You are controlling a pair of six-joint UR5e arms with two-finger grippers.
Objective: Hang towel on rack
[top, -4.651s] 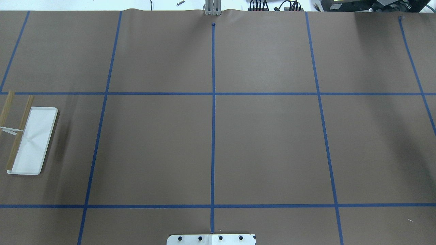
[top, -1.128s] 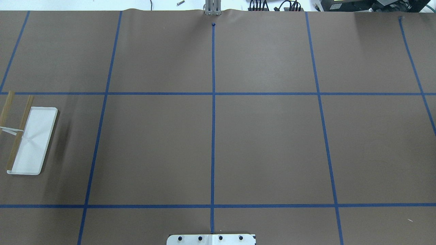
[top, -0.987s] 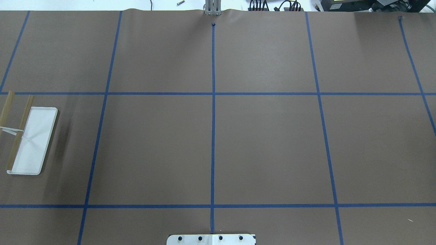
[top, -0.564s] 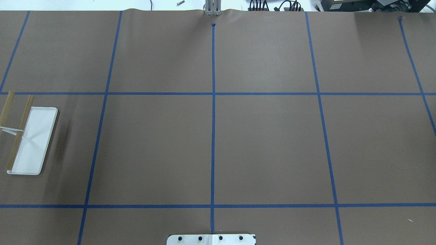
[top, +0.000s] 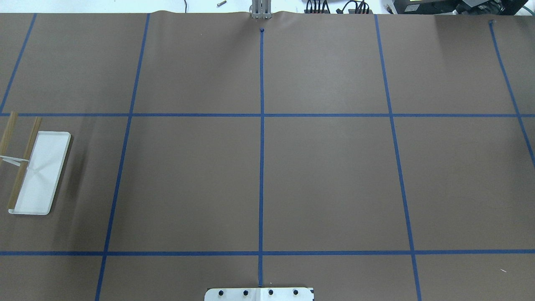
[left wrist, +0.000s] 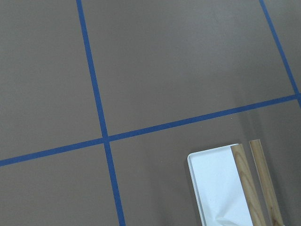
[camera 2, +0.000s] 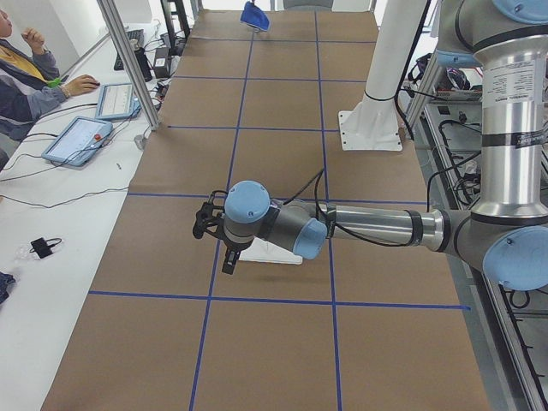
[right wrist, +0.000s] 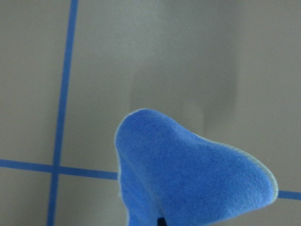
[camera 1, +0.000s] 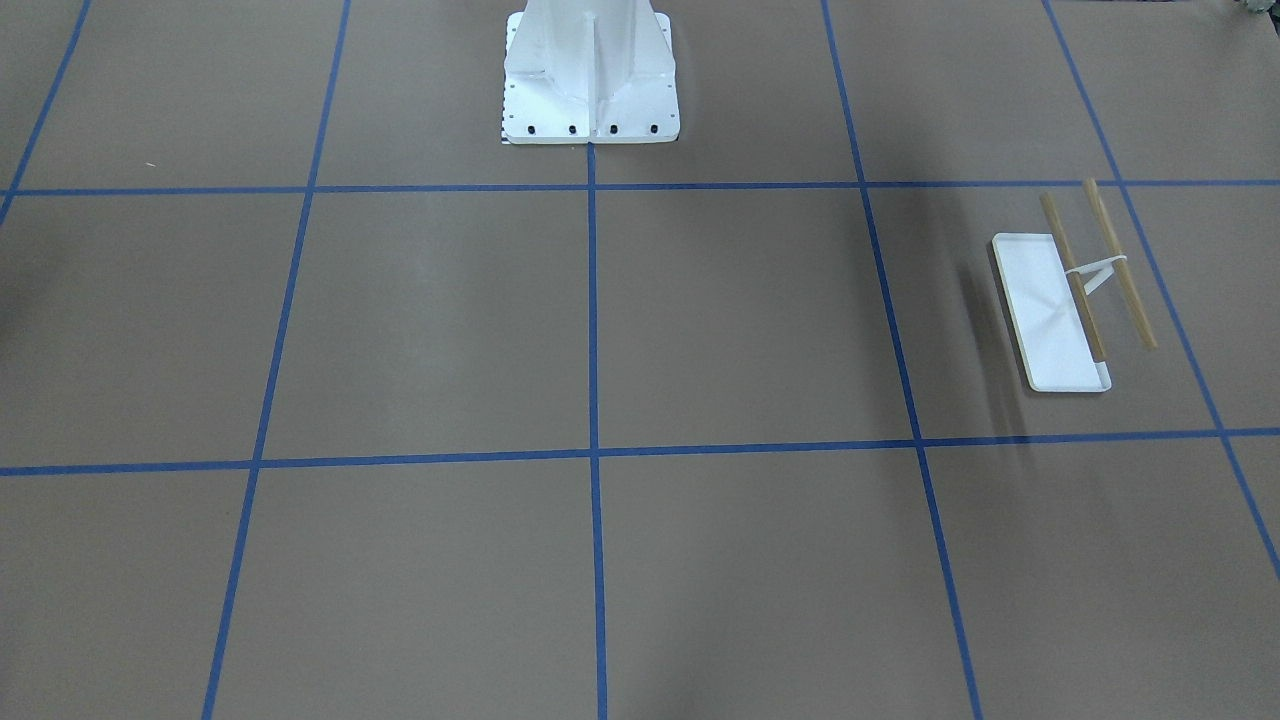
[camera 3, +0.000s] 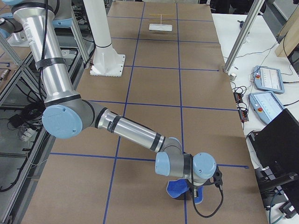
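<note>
The blue towel (camera 3: 178, 188) hangs from my right gripper above the table's right end, under my right arm's wrist; it also shows far off in the exterior left view (camera 2: 253, 15). In the right wrist view the towel (right wrist: 188, 174) bulges up close to the camera, with no fingers visible. My right gripper (camera 3: 195, 192) is right at the towel; it is shut on the cloth. The rack (top: 39, 173) stands at the table's left end, with a white tray base and two wooden rods (camera 1: 1095, 265). My left gripper (camera 2: 214, 235) hovers above the rack (left wrist: 221, 188); I cannot tell its state.
The white robot pedestal (camera 1: 590, 80) is bolted at the near middle edge of the table (top: 259, 294). Blue tape lines grid the brown table cover. An operator (camera 2: 26, 77) sits at a side table with tablets (camera 2: 81, 137) and cables.
</note>
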